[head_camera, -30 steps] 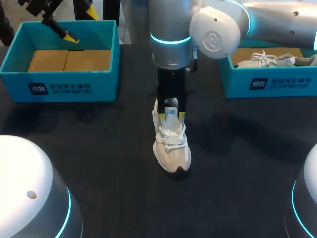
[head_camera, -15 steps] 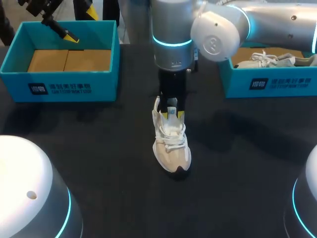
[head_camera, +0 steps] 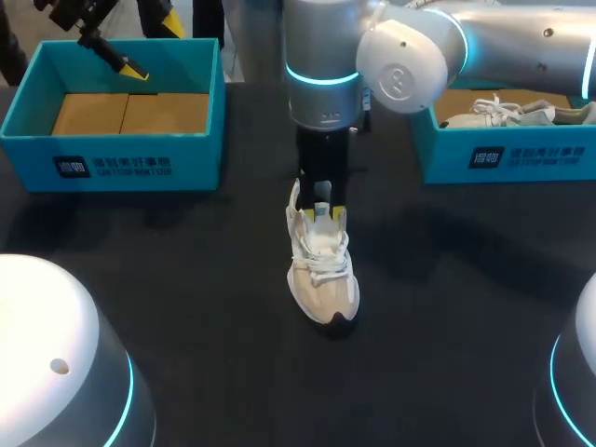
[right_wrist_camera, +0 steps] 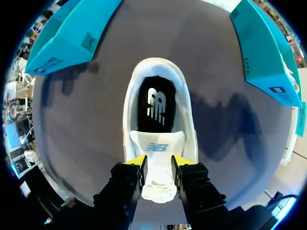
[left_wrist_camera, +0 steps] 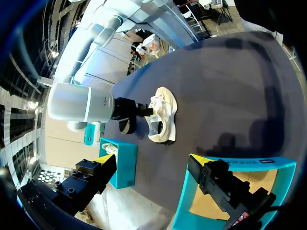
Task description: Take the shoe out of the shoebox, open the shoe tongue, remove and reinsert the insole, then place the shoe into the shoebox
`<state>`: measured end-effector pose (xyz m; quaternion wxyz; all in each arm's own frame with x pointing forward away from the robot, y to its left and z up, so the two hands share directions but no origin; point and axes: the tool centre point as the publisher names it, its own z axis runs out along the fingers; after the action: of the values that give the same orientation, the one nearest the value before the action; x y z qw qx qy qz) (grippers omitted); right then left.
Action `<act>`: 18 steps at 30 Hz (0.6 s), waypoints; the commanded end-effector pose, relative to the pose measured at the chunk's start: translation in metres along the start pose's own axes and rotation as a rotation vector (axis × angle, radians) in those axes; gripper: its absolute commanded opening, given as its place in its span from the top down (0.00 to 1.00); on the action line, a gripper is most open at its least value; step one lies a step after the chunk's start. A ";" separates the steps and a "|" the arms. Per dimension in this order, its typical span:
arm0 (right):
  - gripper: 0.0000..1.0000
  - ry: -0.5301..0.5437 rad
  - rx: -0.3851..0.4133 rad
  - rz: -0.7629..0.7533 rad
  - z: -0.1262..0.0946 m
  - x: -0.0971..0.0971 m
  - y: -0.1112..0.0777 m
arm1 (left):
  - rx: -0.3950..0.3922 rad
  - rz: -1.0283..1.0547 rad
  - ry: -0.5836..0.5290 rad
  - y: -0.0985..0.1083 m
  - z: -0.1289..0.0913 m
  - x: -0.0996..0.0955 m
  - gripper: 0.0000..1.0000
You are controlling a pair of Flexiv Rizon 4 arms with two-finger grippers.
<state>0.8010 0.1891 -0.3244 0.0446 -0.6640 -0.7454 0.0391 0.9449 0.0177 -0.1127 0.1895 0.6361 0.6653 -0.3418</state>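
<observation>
A white shoe (head_camera: 322, 272) stands on the dark table, toe toward the front edge. My right gripper (head_camera: 322, 213) comes down on its tongue (right_wrist_camera: 158, 147); both yellow-tipped fingers press it from either side, so it is shut on the tongue. The black insole (right_wrist_camera: 154, 103) lies inside the shoe, ahead of the fingers. My left gripper (head_camera: 152, 47) hangs open above the back of the left teal shoebox (head_camera: 112, 160), holding nothing. In the left wrist view the left gripper (left_wrist_camera: 151, 165) frames the shoe (left_wrist_camera: 163, 115) far ahead.
The left shoebox holds brown cardboard (head_camera: 130, 112). A second teal shoebox (head_camera: 507, 156) at the back right contains another white shoe (head_camera: 507, 112). The right arm's grey body (head_camera: 321, 65) towers over the table's middle back.
The right gripper's fingers have drawn in on the tongue and the arm has edged slightly. The shoe and the left arm have stayed put.
</observation>
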 end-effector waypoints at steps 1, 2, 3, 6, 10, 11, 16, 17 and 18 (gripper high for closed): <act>0.65 -0.004 -0.015 -0.005 -0.005 0.000 0.000 | -0.004 0.001 0.002 -0.001 0.000 0.000 0.00; 0.65 0.002 -0.018 -0.008 -0.003 0.000 0.002 | -0.004 0.001 0.002 -0.001 0.000 0.000 0.00; 0.65 0.005 -0.018 -0.009 -0.001 0.000 0.003 | -0.004 0.001 0.002 -0.001 0.000 0.000 0.00; 0.65 0.015 -0.018 -0.018 0.006 -0.001 0.008 | -0.004 0.001 0.002 -0.001 0.000 0.000 0.00; 0.66 0.032 -0.014 -0.027 0.015 -0.006 0.013 | -0.004 0.001 0.002 -0.001 0.000 0.000 0.00; 0.66 0.032 -0.011 -0.029 0.015 -0.006 0.013 | -0.004 0.001 0.002 -0.001 0.000 0.000 0.00; 0.64 0.026 -0.023 -0.036 0.004 -0.004 0.008 | -0.004 0.001 0.002 -0.001 0.000 0.000 0.00; 0.62 0.029 -0.040 -0.039 0.001 -0.005 0.006 | -0.004 0.001 0.002 -0.001 0.000 0.000 0.00; 0.60 0.036 -0.053 -0.042 0.000 -0.008 0.005 | -0.004 0.001 0.002 -0.001 0.000 0.000 0.00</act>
<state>0.8151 0.1881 -0.3356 0.0500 -0.6495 -0.7585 0.0187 0.9449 0.0177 -0.1127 0.1895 0.6361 0.6653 -0.3418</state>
